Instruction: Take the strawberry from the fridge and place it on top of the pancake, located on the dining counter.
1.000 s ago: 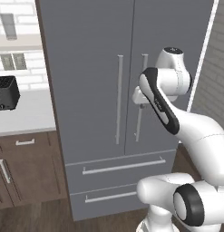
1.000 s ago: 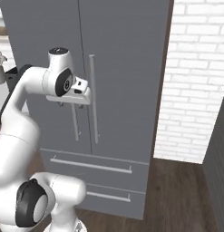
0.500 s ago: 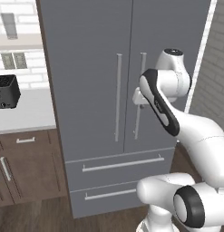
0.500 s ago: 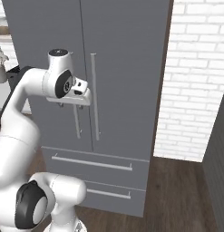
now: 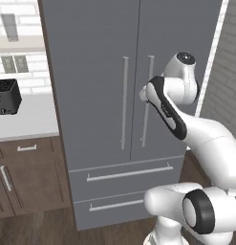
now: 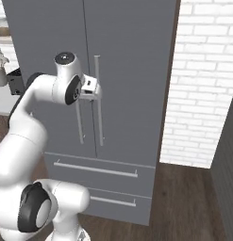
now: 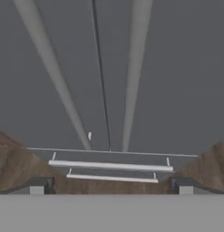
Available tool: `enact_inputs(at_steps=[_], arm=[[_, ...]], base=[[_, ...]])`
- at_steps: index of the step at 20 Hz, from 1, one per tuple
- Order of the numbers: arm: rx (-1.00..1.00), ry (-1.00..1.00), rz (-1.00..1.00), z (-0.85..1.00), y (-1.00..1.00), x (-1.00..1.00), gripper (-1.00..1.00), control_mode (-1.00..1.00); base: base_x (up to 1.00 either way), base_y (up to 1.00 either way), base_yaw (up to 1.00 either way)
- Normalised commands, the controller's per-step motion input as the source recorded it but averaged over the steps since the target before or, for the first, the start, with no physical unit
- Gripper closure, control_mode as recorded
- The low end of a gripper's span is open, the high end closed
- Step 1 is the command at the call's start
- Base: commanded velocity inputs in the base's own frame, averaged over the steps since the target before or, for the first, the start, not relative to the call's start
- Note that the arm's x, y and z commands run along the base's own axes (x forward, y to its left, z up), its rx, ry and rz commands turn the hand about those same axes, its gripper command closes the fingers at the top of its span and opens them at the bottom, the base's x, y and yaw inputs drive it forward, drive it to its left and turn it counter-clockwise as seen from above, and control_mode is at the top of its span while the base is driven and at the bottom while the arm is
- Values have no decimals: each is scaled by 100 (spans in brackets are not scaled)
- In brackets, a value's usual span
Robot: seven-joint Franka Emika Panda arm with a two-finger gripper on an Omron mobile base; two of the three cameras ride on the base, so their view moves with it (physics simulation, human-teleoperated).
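The fridge (image 5: 100,72) is a tall grey unit with both doors shut. My gripper (image 6: 96,89) hovers at the upper part of the two vertical silver handles (image 5: 147,100), close to the door seam. In the hand view the gripper (image 7: 111,186) is open, its fingertips (image 7: 41,186) set wide apart with nothing between them, and it looks down along both handles (image 7: 133,72) to the drawers. The strawberry is hidden behind the shut doors. The pancake and the dining counter are out of view.
Two bottom drawers (image 5: 124,174) with horizontal bar handles sit under the doors. Left of the fridge, a white counter (image 5: 28,119) over brown cabinets (image 5: 28,177) carries a black toaster (image 5: 5,97). A white brick wall (image 6: 207,94) stands to the right, above wooden floor.
The hand has crept very slightly toward the fridge handles. The doors stay shut and the gripper stays open.
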Motion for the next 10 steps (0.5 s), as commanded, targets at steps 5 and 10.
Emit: enact_inputs(at_steps=[5, 10], arm=[[1, -44, -8, 48, -18, 28, -100, -100], [9, -10, -12, 66, -9, 67, -100, -100]], base=[[0, 0, 0], [0, 0, 0]])
